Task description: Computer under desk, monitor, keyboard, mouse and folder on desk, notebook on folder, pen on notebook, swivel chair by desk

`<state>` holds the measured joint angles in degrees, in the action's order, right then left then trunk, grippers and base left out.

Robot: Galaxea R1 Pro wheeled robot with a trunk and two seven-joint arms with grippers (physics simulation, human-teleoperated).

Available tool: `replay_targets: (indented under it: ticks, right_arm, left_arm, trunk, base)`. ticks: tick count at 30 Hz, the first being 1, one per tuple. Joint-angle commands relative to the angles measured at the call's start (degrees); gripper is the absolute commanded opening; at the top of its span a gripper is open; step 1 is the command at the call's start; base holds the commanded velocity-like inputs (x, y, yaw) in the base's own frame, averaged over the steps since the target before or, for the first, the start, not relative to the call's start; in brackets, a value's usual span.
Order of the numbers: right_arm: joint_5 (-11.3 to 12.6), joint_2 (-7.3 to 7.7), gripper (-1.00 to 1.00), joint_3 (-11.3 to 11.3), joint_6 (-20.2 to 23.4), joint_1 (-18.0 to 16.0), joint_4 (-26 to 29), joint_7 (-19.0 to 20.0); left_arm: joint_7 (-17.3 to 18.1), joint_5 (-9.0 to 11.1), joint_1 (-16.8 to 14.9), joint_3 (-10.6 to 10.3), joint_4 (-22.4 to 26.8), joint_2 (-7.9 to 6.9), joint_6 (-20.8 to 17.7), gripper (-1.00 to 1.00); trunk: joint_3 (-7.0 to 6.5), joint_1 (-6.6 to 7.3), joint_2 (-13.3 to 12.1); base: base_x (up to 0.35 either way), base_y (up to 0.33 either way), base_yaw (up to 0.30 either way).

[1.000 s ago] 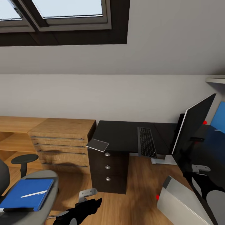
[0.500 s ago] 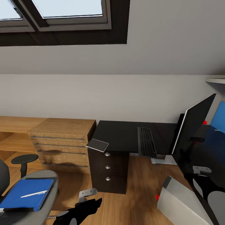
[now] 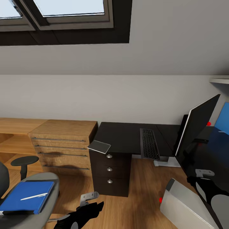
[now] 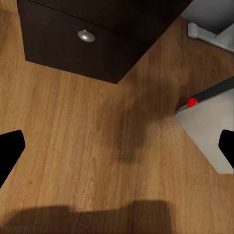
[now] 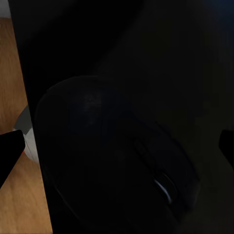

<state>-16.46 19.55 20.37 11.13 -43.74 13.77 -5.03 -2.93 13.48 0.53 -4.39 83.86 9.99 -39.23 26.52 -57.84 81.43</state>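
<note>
The glossy black desk [image 3: 124, 136] is carrying the wide monitor [image 3: 195, 127], the slim keyboard [image 3: 149, 144] and, overhanging its left corner, the grey notebook [image 3: 99, 147]. The chair [image 3: 38, 203] is holding the blue folder [image 3: 27, 197] with the pen [image 3: 33, 197] lying on it. The grey computer [image 3: 187, 206] is standing on the wooden floor. The right gripper [image 5: 117, 141] is hovering wide open over the rounded mouse [image 5: 117, 156]; the left gripper [image 4: 117, 146] is gaping, holding nothing.
</note>
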Motion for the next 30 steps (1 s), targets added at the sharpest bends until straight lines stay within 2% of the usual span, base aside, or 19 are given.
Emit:
replay_targets:
  ticks: [1,19,24,30]
  right_arm:
    - [-0.59,-0.03,1.00,0.30,0.30,-0.03,0.07,0.02]
    - [-0.59,-0.05,1.00,0.19,0.30,-0.03,0.05,0.02]
    - [-0.59,-0.04,1.00,0.19,0.30,-0.03,0.05,0.02]
    - [-0.59,-0.04,1.00,0.19,0.22,-0.03,0.08,0.02]
  left_arm:
    - [-0.29,0.49,0.00,0.00,0.08,0.01,-0.23,1.00]
    - [-0.24,0.49,0.00,0.00,0.08,0.01,-0.24,1.00]
    - [-0.30,0.49,0.00,-0.02,0.08,0.01,-0.24,1.00]
    - [-0.11,0.49,0.00,0.00,0.08,0.01,-0.20,1.00]
  trunk:
    - [0.05,0.00,0.03]
    - [0.05,0.00,0.03]
    - [0.95,-1.10,2.04]
    - [0.95,-1.10,2.04]
  base:
    - [0.000,0.000,0.000]
    - [0.000,0.000,0.000]
    - [0.000,0.000,0.000]
    - [0.000,0.000,0.000]
